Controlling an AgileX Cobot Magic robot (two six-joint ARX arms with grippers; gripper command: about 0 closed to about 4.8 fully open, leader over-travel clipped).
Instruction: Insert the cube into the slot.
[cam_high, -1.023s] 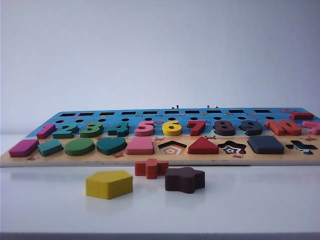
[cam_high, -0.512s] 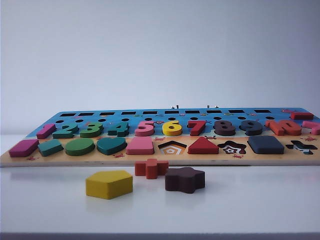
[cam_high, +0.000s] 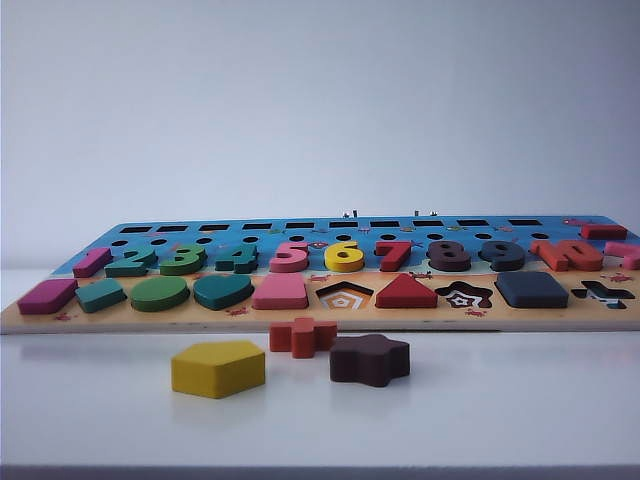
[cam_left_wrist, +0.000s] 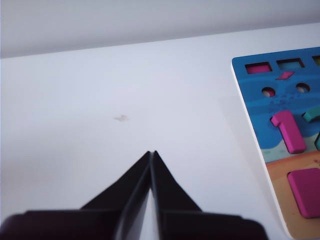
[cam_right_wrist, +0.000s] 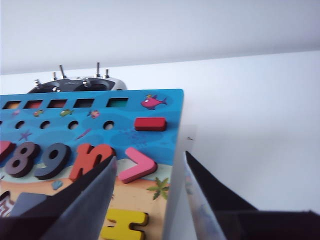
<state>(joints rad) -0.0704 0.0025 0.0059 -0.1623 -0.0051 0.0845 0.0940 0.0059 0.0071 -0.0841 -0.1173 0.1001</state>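
Exterior view: flat navy cube (cam_high: 531, 289) fills its slot; left end effector (cam_left_wrist: 152, 153) closed, right end effector (cam_right_wrist: 150, 162) open.

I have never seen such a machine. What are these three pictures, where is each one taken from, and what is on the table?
The machine is a robot with two arms, each ending in a two-finger gripper. One camera stands off the arms and looks across the white table; neither arm shows in it. It sees a wooden puzzle board with numbers and shapes. The navy cube already sits in its slot. In front of the board lie loose blocks: a yellow pentagon, a red cross and a brown star.

The other two cameras ride on the wrists. The left gripper is shut and empty, over bare table beside the board's end with the pink 1. The right gripper is open and empty, over the board's other end, near the orange 10.
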